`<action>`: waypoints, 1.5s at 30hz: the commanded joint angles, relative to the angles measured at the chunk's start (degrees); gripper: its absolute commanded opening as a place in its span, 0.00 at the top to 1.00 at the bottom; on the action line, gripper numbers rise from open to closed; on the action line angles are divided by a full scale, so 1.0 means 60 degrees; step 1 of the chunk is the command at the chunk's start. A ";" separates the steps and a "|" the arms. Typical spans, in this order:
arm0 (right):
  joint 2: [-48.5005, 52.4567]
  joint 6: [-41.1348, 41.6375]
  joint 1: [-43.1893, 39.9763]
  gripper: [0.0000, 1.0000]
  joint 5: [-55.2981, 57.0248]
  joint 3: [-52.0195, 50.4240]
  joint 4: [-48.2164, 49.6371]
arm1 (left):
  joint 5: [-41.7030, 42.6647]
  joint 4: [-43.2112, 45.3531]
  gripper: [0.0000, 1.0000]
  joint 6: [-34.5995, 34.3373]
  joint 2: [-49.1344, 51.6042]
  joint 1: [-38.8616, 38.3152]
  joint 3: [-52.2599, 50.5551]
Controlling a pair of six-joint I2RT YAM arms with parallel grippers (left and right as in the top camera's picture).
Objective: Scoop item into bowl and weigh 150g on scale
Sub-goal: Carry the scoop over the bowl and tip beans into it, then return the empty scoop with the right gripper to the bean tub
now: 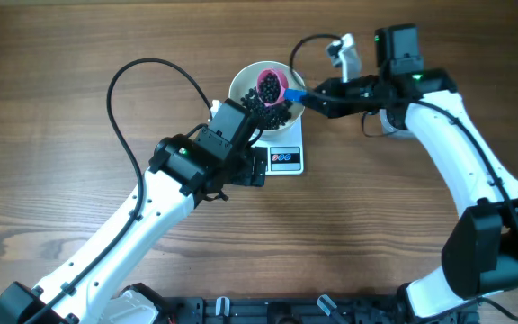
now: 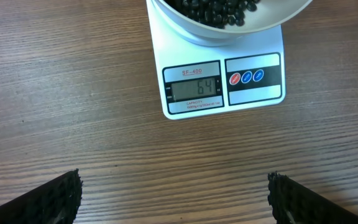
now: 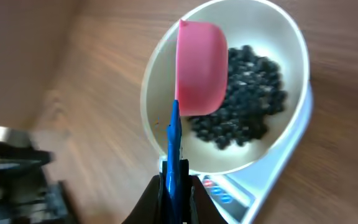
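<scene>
Currently the right gripper (image 3: 178,186) pinches the small pink plastic scoop (image 3: 201,68) over the round white bowl (image 3: 154,112) of black bead-like grains (image 3: 253,93) on the flat white scale (image 2: 166,50), with the left gripper (image 2: 176,196) gaping wide beside that scale; hasty tipping could overshoot or scatter grains.

From overhead, the light is bright and even across the table (image 1: 61,135), with only faint, soft-edged shadows on the wood. My left wrist view is crisp and the display on the scale (image 2: 222,81) reads without glare, though my left fingers (image 2: 48,199) sit dark in the bottom corners. My right wrist view is softer: the pink scoop (image 3: 201,68) is fairly sharp, the grains (image 3: 253,93) in the bowl (image 3: 294,56) look slightly fuzzy, and the frame's left side smears into blur.
</scene>
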 commanded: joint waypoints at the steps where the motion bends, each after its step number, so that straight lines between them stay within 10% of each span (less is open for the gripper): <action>1: 0.0076 -0.0674 0.0437 0.96 0.1479 0.0069 0.0430 | -0.0124 0.0025 0.00 -0.0124 -0.0138 -0.0015 -0.0084; 45: -0.0852 -0.7690 0.0761 0.96 0.3479 0.0076 0.0998 | -0.0124 0.0025 0.00 -0.0120 -0.0138 -0.0011 -0.0080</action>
